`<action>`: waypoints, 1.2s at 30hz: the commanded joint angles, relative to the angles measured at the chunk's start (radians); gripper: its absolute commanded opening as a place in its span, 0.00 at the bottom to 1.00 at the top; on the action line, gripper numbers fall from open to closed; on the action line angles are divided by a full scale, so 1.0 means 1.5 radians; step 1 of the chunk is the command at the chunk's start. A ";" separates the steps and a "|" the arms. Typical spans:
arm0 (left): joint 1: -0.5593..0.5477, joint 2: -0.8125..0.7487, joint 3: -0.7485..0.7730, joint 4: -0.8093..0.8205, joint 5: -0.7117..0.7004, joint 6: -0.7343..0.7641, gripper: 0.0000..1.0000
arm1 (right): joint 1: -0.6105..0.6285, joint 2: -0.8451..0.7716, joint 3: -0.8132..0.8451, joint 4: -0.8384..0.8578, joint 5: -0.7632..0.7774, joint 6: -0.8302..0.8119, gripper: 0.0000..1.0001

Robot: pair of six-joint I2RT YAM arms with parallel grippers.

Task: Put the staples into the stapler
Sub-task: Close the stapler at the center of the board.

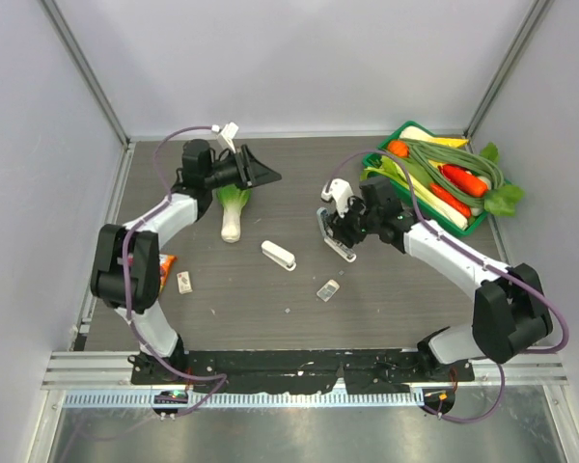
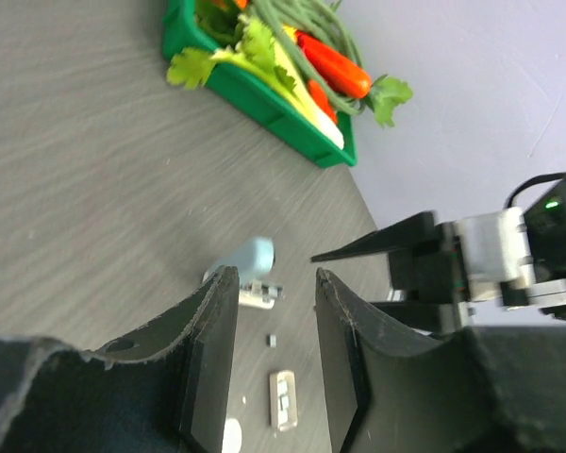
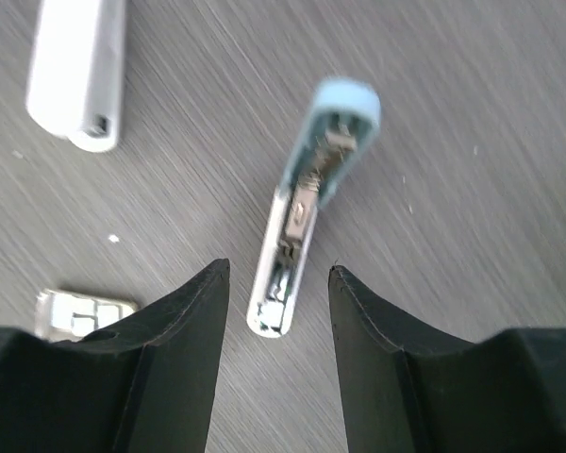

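The stapler lies opened out on the table, white with a silvery channel and a pale blue end. My right gripper is open, and its fingers hover well above the stapler without touching it; the gripper also shows in the top view. The staples are a tiny flat box on the table in front of the stapler, seen also in both wrist views. My left gripper is open and empty, held high at the back left.
A white-grey bar lies left of the stapler. A bok choy lies under the left arm. A green tray of vegetables stands at the back right. Another small box and an orange packet lie by the left arm.
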 commanded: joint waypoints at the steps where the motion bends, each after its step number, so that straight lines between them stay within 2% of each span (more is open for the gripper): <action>1: -0.037 0.089 0.118 0.002 0.039 -0.008 0.42 | -0.025 0.006 -0.056 0.044 -0.019 -0.049 0.52; 6: -0.078 0.186 0.207 0.043 0.057 -0.066 0.42 | -0.040 0.032 -0.079 0.072 -0.025 -0.039 0.52; 11: -0.094 0.253 0.241 0.083 0.063 -0.117 0.41 | -0.044 0.043 -0.096 0.082 0.002 -0.029 0.52; 25: -0.126 0.277 0.241 0.112 0.064 -0.135 0.41 | -0.081 0.059 -0.106 0.082 0.003 -0.036 0.52; 30: -0.135 0.287 0.249 0.114 0.063 -0.143 0.40 | -0.095 0.064 -0.103 0.064 -0.018 -0.045 0.47; 36: -0.145 0.294 0.246 0.118 0.060 -0.148 0.40 | -0.094 0.066 -0.100 0.043 -0.052 -0.054 0.46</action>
